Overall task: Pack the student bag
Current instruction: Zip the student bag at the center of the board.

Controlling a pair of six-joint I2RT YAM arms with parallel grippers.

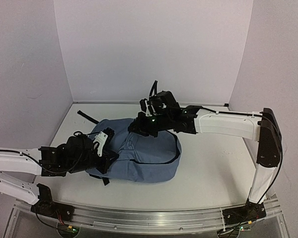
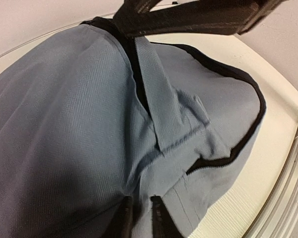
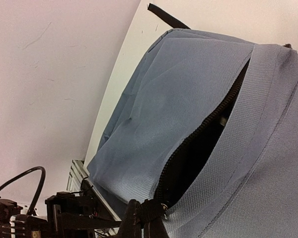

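White table [image 1: 213,171], pale walls [image 1: 154,49] — student bag [image 1: 139,156]; right claw [image 3: 145,218] clenches it, left claw [image 2: 140,216] unclear.

Both arms are white link shells joined by black joint housings. The right arm [image 1: 228,125] has a long white forearm and a tall black elbow block; the left arm [image 1: 12,163] shows two white links. Thin black cables [image 1: 15,152] trail along both. Black wrists carry small white brackets [image 1: 102,138]. The left gripper [image 2: 140,218] and right gripper [image 3: 145,220] have black fingers [image 2: 123,220]. Green lights [image 1: 72,229] glow by the black bases [image 1: 45,204].
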